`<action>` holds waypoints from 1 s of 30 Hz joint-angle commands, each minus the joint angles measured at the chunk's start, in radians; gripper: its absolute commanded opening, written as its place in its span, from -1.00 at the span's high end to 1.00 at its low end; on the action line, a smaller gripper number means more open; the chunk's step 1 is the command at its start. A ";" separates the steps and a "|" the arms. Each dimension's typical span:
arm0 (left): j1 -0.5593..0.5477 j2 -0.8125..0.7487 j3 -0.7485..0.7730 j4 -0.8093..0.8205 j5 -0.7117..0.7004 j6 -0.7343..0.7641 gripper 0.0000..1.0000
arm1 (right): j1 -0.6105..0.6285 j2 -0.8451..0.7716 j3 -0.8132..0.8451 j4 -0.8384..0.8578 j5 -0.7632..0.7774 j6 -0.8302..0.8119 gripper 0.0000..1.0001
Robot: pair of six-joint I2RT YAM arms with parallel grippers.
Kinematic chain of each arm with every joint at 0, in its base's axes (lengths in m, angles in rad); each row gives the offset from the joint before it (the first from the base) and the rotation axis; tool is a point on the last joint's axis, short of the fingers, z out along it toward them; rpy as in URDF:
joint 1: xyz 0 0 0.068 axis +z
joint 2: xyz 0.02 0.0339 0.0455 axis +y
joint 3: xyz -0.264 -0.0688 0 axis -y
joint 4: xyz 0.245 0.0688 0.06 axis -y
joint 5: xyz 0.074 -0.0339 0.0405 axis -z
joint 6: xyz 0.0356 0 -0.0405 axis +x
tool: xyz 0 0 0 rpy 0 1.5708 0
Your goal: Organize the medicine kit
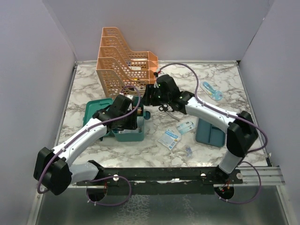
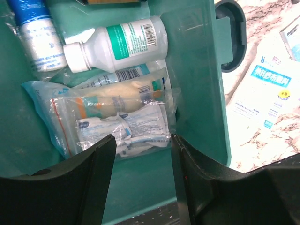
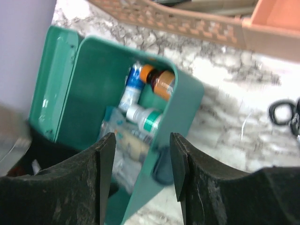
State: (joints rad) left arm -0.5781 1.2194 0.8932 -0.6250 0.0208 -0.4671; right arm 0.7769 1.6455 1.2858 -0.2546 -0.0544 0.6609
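The medicine kit (image 1: 127, 136), one teal box, sits open on the marble table (image 1: 211, 75) towards its left side, its single hinged lid (image 1: 94, 110) thrown back flat on the side away from the other clutter. Looking down into it I count three containers at the far end: a white bottle with a teal label (image 2: 117, 42) lying on its side, a blue-and-white tube (image 2: 35, 37) next to it, and an amber bottle with an orange cap (image 3: 161, 82) just beyond. Nearer in lies a heap of clear sealed bags (image 2: 108, 112) holding a rolled bandage and folded dressings; how many bags I cannot tell, they overlap so. The left gripper (image 2: 141, 150) hangs right over these bags with its two fingers spread and nothing between them. The right gripper (image 3: 140, 140) hovers just behind the box, aimed at it, also spread wide and empty. Just beyond the box stands one orange file rack (image 1: 124, 61). To the right of the box lie one pair of black scissors (image 1: 164, 108), then two flat white-and-blue packets (image 1: 168, 139) on the marble, one small blue item (image 1: 189, 150) I cannot make out, and the kit's one teal divided tray (image 1: 210, 133), well apart from the box. Farther right, near the back, lies a single light-blue tube (image 1: 213, 91).
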 commanded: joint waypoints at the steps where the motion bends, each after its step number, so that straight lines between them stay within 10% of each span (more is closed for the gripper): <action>1: -0.002 -0.085 0.020 -0.050 -0.083 -0.036 -0.08 | -0.001 0.164 0.197 -0.066 0.094 -0.143 -0.02; 15: 0.016 -0.204 -0.098 -0.075 -0.165 -0.096 -0.09 | 0.001 0.326 0.342 -0.167 0.183 -0.243 0.07; 30: 0.127 -0.248 -0.135 -0.099 -0.217 -0.183 -0.08 | 0.001 0.156 0.079 -0.186 0.117 -0.177 0.31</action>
State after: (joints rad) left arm -0.4824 1.0115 0.7898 -0.6888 -0.1448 -0.6025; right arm 0.7780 1.8599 1.4597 -0.3908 0.1093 0.4782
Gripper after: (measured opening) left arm 0.540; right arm 0.364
